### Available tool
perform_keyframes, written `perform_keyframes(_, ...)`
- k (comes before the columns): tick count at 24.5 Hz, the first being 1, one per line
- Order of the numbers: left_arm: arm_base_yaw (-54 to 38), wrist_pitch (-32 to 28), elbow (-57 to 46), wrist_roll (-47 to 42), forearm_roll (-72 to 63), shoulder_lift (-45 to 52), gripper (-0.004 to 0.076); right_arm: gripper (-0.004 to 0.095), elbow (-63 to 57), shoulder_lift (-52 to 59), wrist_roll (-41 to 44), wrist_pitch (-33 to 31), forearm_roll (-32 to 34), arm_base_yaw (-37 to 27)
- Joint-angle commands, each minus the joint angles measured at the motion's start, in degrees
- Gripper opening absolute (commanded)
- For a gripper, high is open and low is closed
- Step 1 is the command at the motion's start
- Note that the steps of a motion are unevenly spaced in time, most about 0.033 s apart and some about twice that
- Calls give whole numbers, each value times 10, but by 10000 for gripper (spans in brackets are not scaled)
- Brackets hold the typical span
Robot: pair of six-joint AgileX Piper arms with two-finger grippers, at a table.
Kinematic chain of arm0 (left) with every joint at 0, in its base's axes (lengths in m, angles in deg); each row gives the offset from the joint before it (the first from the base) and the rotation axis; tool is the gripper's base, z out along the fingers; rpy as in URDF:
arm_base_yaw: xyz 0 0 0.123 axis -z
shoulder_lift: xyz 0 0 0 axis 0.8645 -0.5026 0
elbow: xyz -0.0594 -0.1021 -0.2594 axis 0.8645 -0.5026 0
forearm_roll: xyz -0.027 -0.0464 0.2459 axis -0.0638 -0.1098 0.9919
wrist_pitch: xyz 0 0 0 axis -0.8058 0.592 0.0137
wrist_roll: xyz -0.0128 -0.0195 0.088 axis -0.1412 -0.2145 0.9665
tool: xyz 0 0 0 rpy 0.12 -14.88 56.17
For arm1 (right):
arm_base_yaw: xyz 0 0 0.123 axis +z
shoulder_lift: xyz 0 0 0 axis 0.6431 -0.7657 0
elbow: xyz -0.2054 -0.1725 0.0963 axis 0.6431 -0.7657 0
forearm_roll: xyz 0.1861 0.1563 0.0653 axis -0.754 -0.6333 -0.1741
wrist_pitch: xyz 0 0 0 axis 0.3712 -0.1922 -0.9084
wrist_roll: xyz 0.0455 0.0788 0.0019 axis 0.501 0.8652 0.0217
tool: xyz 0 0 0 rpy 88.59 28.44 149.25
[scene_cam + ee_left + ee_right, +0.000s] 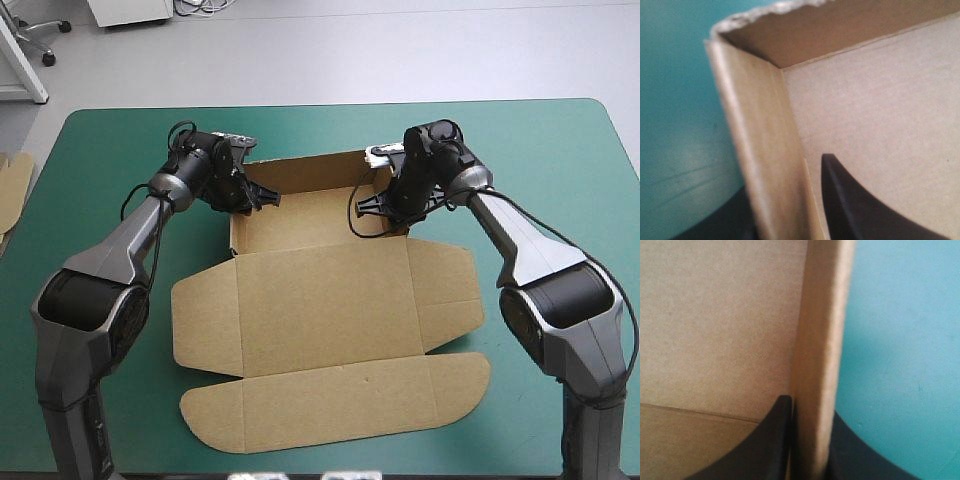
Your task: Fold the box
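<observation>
Showing the box [322, 285], a cut sheet of brown board, lying around the middle of the teal-green worktop [120, 150] and only partly raised.

Showing, at the box's near end, a long flap [340, 400] with rounded corners, lying flat on the cover. Showing, just beyond that, the broad lid panel [330, 320], also lying flat, with a smaller flap spreading out from each of its sides.

Standing up, in the box's far half, as an open tray, with the far wall [310, 170] raised and a short side wall rising at each end.

Straddling the box's left side wall with the left gripper [785, 175], its black fingers [865, 210] partly open around the board, one inside the tray over the floor panel, the other outside over the cover. Showing the corner with the far wall just ahead of that gripper.

Pinching the box's right side wall with the right gripper [810, 405], the fingers nearly closed on the upright board, one inside the tray and one outside.

Reaching in toward the box from either side with both arms, the wrists hanging over the tray's two ends.

Showing, well off to the box's left at the worktop's edge, a strip of more brown board [12, 190].
</observation>
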Motion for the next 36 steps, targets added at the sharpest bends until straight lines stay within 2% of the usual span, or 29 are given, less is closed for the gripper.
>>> perform_keyframes(1,2,-7,32,7,-15,34,284,265,30,27,-10,-3,-8,2)
perform_keyframes(6,2,6,70,17,-17,34,325,422,63,27,-11,-5,-3,2)
perform_keyframes(9,2,10,79,18,-17,34,333,464,68,27,-13,-5,0,2)
perform_keyframes(20,2,-8,80,20,-17,34,333,465,70,27,-8,-5,44,2)
perform_keyframes(28,0,-25,91,21,-1,34,333,465,163,28,-7,-5,59,2)
perform_keyframes(33,0,-17,111,22,46,56,333,465,168,41,-11,-5,59,2)
perform_keyframes(36,0,8,109,22,52,86,333,463,169,64,-11,-5,63,2)
